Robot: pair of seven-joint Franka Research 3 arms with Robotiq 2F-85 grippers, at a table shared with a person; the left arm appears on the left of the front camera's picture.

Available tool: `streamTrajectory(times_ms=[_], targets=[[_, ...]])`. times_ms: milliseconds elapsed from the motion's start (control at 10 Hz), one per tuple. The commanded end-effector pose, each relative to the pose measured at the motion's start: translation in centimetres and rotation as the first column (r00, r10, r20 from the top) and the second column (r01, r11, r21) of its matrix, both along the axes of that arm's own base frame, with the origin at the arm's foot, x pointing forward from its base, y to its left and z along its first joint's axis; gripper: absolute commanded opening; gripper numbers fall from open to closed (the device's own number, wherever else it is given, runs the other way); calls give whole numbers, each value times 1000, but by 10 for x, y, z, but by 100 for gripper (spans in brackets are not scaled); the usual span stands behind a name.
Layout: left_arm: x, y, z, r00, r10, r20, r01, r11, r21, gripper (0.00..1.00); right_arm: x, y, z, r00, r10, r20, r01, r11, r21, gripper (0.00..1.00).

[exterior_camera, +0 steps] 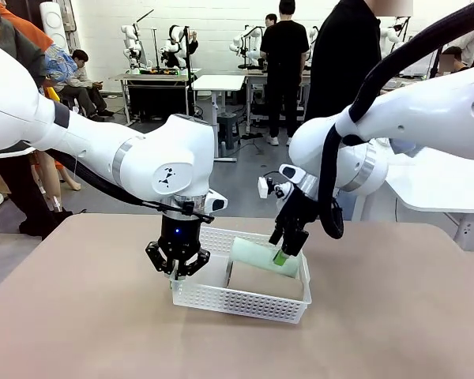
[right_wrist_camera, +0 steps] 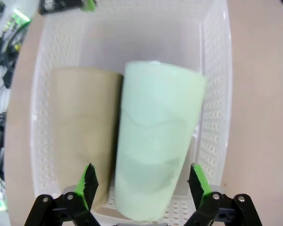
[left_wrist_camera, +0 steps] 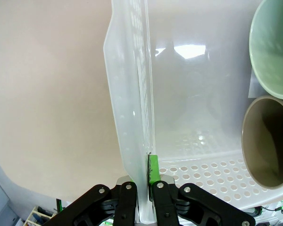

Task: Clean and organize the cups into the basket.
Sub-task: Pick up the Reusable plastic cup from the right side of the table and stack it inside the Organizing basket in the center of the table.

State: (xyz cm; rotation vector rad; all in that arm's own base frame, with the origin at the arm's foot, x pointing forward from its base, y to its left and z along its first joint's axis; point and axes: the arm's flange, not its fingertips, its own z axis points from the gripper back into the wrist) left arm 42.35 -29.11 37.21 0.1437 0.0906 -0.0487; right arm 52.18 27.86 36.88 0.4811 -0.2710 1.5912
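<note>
The white lattice basket (exterior_camera: 238, 302) stands mid-table. A pale mint-green cup (exterior_camera: 261, 257) and a tan-brown cup (exterior_camera: 257, 279) lie side by side on their sides in it. My left gripper (exterior_camera: 176, 267) is shut on the basket's left wall (left_wrist_camera: 132, 117), one pad inside and one outside. In the left wrist view the mouths of the mint cup (left_wrist_camera: 273, 47) and the tan cup (left_wrist_camera: 269, 141) face the camera. My right gripper (right_wrist_camera: 142, 176) is open just above the mint cup (right_wrist_camera: 155, 146), a finger on each side of it. The tan cup (right_wrist_camera: 82, 136) lies beside it.
Bare beige tabletop (exterior_camera: 79, 316) surrounds the basket on all sides. A person in black (exterior_camera: 344, 55) stands at the far side of the table behind my right arm. Other tables and people are farther back.
</note>
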Motion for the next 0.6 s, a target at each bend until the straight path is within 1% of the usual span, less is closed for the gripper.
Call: streamTrajectory(times_ms=[0,100,200,300,400,500], targets=[[-1,1,-2,1000,-12,-1,12,1000,6,0,-37,-29,38,1000,29,-3,-28,991,134,100],[-1,1,-2,1000,-12,-1,12,1000,6,0,-58,-58,63,998,58,-21,-51,970,237,100],[-1,1,-2,1000,-12,-1,12,1000,6,0,-78,-99,85,997,72,-39,-54,935,350,100],[-1,1,-2,1000,-12,-1,12,1000,6,0,-93,-148,97,996,74,-41,-47,887,459,100],[-1,1,-2,1000,-12,-1,12,1000,6,0,-107,-211,101,998,64,-23,-39,814,580,100],[-1,1,-2,1000,-12,-1,12,1000,6,0,-118,-264,96,997,69,-14,-42,744,667,100]])
